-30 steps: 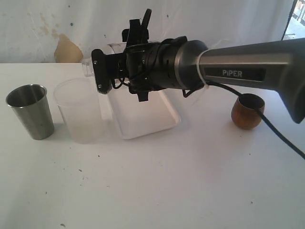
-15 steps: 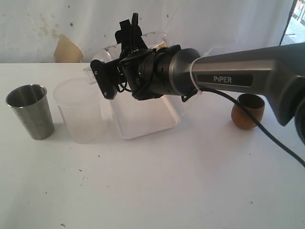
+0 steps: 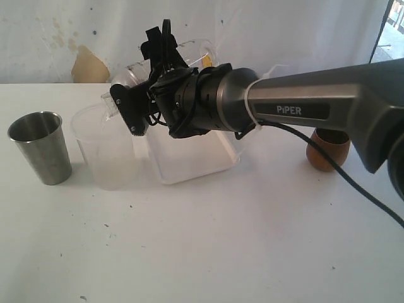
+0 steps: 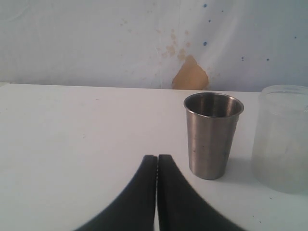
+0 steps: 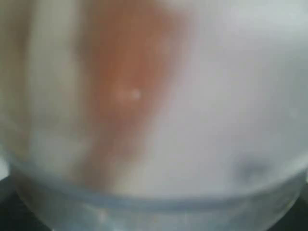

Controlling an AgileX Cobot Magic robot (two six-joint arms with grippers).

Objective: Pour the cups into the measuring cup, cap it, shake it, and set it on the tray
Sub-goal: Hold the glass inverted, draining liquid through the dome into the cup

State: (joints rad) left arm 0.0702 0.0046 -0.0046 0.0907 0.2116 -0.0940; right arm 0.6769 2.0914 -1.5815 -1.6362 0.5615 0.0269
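My right gripper (image 3: 134, 85) reaches across the middle and is shut on the clear measuring cup (image 3: 192, 53). It holds the cup off the table, tilted on its side above the back of the white tray (image 3: 189, 158). Blurred clear plastic of the measuring cup (image 5: 154, 120) fills the right wrist view. The steel tumbler (image 3: 39, 146) stands upright at the far left. The brown wooden cup (image 3: 328, 153) sits on the right, partly behind the arm. My left gripper (image 4: 157, 160) is shut and empty, well above the table just short of the steel tumbler (image 4: 213, 134).
A frosted translucent cup (image 3: 104, 146) stands between the steel tumbler and the tray, just under the right gripper; it shows beside the tumbler as the frosted cup (image 4: 284, 139). A stained white wall closes the back. The right arm's black cable hangs toward the wooden cup.
The right arm has shifted left and rolled, carrying the measuring cup up and tilting it further on its side. The left gripper's earlier pose is not shown.
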